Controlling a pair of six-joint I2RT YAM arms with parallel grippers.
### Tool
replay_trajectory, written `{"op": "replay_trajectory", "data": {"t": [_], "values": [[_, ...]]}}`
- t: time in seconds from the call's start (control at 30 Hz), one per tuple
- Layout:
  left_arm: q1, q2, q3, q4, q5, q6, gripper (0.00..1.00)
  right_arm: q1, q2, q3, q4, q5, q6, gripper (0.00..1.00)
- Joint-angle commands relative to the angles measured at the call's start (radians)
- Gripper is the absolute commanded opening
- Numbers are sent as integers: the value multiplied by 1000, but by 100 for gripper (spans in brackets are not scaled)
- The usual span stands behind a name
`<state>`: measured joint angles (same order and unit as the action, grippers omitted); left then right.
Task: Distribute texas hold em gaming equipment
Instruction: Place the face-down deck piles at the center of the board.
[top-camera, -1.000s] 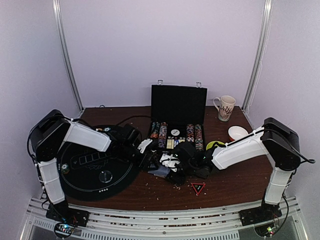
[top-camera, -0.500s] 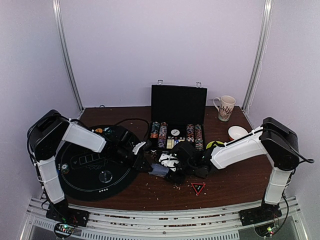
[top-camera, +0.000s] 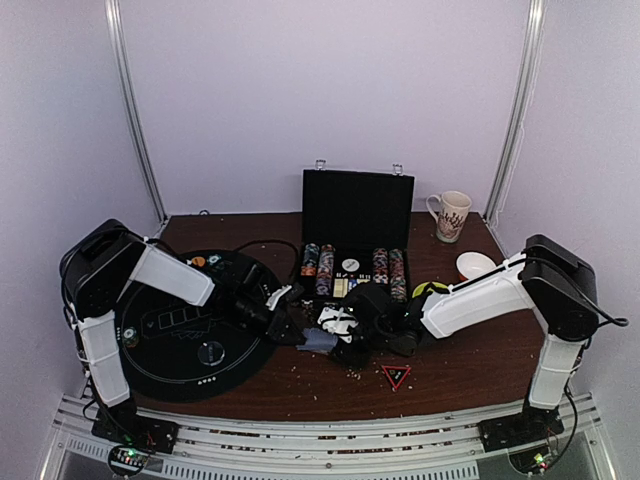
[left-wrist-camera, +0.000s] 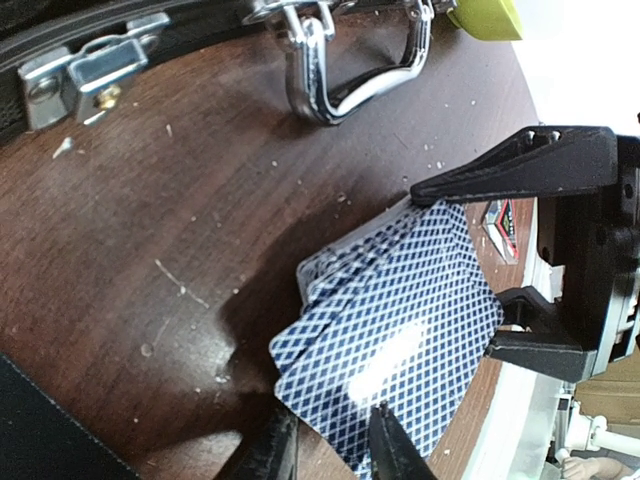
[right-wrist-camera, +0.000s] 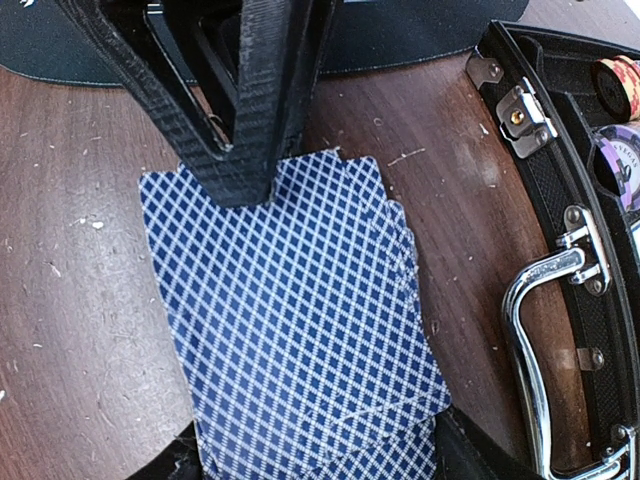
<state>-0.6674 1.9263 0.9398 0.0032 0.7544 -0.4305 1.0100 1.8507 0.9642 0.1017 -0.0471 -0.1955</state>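
Bracketing the deck (right-wrist-camera: 290, 330) across its width, my right fingers (left-wrist-camera: 520, 165) touch both long edges. It lies backs up, slightly fanned, on the counter (right-wrist-camera: 80, 300), its long axis running toward my left fingers (left-wrist-camera: 395, 450), which stand narrowly apart over its far end; whether they grip I cannot tell. The chip case (right-wrist-camera: 560, 200) sits just beside it

The deck (right-wrist-camera: 290, 320), blue diamond-backed and slightly fanned, lies face down on the bench (right-wrist-camera: 80, 330). Striped chips (top-camera: 325, 266) stand in rows at its 12 o'clock.
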Motion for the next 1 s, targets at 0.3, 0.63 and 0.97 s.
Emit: {"op": "replay_trajectory", "data": {"t": [0.3,0.63,0.97], "values": [[26,-21,9,-62,-54,55,36,-3,21,6,-71,34,-22,67],[20,29,59,-44,-26,42,52,-3,35,24,-83,31,-34,67],[0,26,84,-56,-26,47,9,-3,40,30,-85,30,-32,67]]}}
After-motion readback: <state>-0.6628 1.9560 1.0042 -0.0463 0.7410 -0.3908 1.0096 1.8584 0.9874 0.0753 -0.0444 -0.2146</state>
